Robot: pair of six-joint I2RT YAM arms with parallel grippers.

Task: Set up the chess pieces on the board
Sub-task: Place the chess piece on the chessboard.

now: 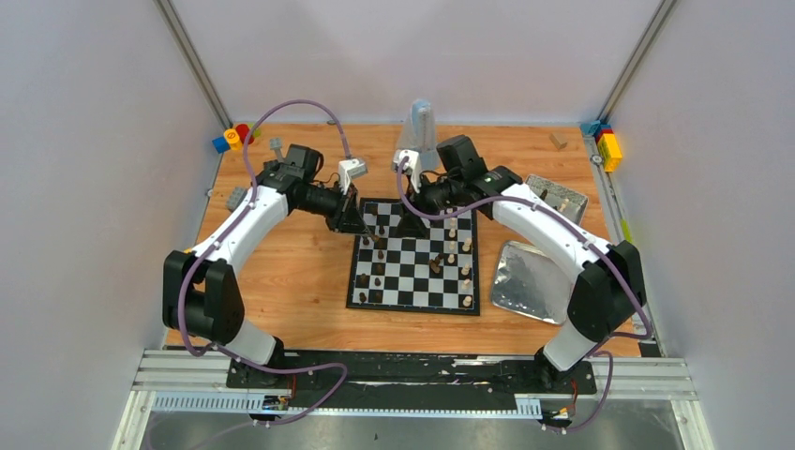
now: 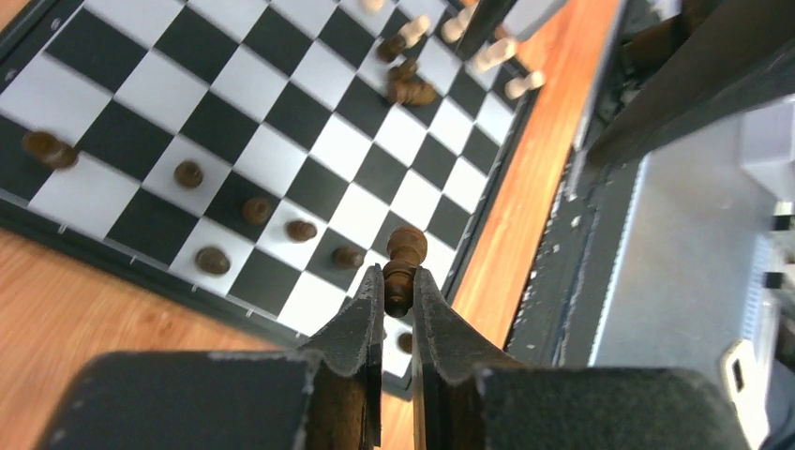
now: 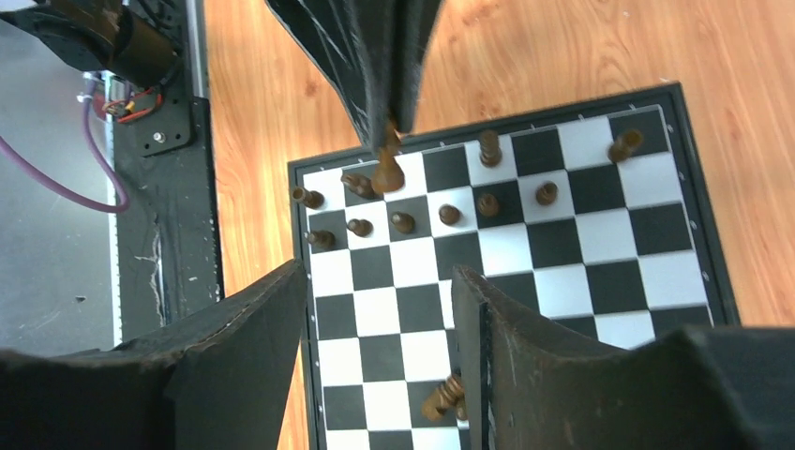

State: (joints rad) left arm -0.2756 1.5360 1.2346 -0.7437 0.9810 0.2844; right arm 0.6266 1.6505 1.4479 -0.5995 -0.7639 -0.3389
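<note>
The left gripper is pinched shut on a dark chess piece, whose rounded end pokes out past the fingertips. It is over the edge squares of the board, at lower centre of the left wrist view; in the top view this is the board's upper left corner. Other dark pieces stand in a row toward the lower left, and pale pieces line the board's right side. The right gripper hangs over the board's upper middle, jaws wide apart with nothing between them.

Pale grey walls around an orange-brown wooden table, aluminium rails along its near edge.
</note>
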